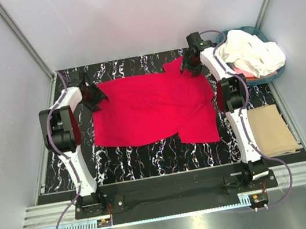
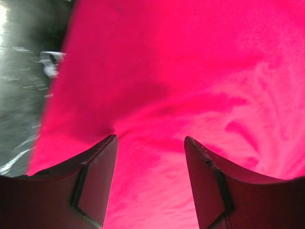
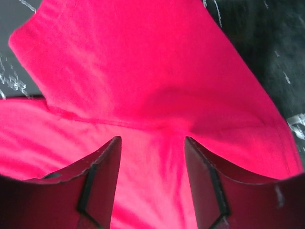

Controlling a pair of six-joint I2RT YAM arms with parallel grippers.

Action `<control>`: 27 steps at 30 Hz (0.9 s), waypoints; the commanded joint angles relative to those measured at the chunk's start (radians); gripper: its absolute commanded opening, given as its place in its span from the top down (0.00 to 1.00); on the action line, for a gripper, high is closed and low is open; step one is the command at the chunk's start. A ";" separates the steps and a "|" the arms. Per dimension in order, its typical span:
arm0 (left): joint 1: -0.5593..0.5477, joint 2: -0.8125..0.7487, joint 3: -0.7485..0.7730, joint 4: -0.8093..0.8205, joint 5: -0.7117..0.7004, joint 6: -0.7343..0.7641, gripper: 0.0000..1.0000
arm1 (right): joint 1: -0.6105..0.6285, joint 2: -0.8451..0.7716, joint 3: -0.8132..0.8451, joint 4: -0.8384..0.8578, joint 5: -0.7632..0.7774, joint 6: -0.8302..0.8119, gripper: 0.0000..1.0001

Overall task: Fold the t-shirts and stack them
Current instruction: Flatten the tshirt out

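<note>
Left gripper [image 2: 150, 143] jaws apart over the far-left corner of the red t-shirt [image 1: 152, 109] — nothing clamped | right gripper [image 3: 152, 143] jaws apart over its far-right sleeve | red t-shirt spread across the middle of the tabletop [image 1: 148, 153], seemingly unfolded | cream-white t-shirts [image 1: 251, 54] heaped in teal basket [image 1: 267, 77] beyond the far-right corner — no stack yet, nearly everything left.

Matt red cloth t-shirt [image 1: 151, 106], glossy marbled tabletop [image 1: 148, 155]

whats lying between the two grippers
The red t-shirt, spread out, fills the stretch from the left gripper to the right gripper, as the top external view shows.
</note>
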 commanded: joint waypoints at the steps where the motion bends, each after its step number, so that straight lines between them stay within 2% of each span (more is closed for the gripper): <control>1: -0.002 -0.160 -0.038 -0.018 -0.097 0.110 0.37 | -0.005 -0.018 0.176 -0.262 -0.002 0.005 0.37; 5: -0.007 -0.351 -0.175 -0.019 -0.084 0.156 0.36 | 0.001 -0.205 -0.044 -0.273 0.014 -0.032 0.33; 6: -0.011 -0.382 -0.207 -0.024 -0.082 0.164 0.37 | 0.001 -0.248 -0.145 -0.265 0.011 -0.045 0.33; 8: -0.013 -0.465 -0.301 -0.026 -0.064 0.162 0.39 | -0.001 -0.380 -0.267 -0.218 -0.050 -0.062 0.32; 9: -0.011 -0.488 -0.333 -0.033 -0.061 0.146 0.45 | -0.001 -0.429 -0.410 -0.198 -0.084 -0.067 0.32; 11: -0.013 -0.554 -0.417 -0.044 -0.062 0.132 0.48 | 0.004 -0.595 -0.590 -0.095 -0.165 -0.062 0.32; 12: -0.020 -0.573 -0.442 -0.042 -0.067 0.127 0.48 | 0.004 -0.651 -0.763 -0.064 -0.186 -0.049 0.32; 13: -0.022 -0.588 -0.478 -0.041 -0.081 0.123 0.46 | 0.005 -0.763 -0.846 -0.034 -0.204 -0.042 0.32; 15: -0.046 -0.597 -0.500 -0.042 -0.070 0.129 0.43 | 0.005 -0.862 -1.059 0.043 -0.239 -0.036 0.32; 19: -0.094 -0.528 -0.488 -0.035 0.040 0.112 0.39 | -0.002 -1.059 -1.296 0.046 -0.209 -0.068 0.31; 21: -0.115 -0.543 -0.517 -0.038 0.028 0.058 0.39 | -0.021 -1.117 -1.403 0.048 -0.187 -0.068 0.31; 24: -0.122 -0.620 -0.578 -0.038 -0.068 0.003 0.39 | -0.079 -1.213 -1.517 0.054 -0.213 -0.055 0.33; 26: -0.119 -0.672 -0.606 -0.039 -0.114 -0.017 0.46 | -0.120 -1.261 -1.569 0.083 -0.290 -0.041 0.39; 27: -0.114 -0.686 -0.629 -0.041 -0.122 -0.041 0.57 | -0.151 -1.273 -1.612 0.094 -0.304 -0.036 0.41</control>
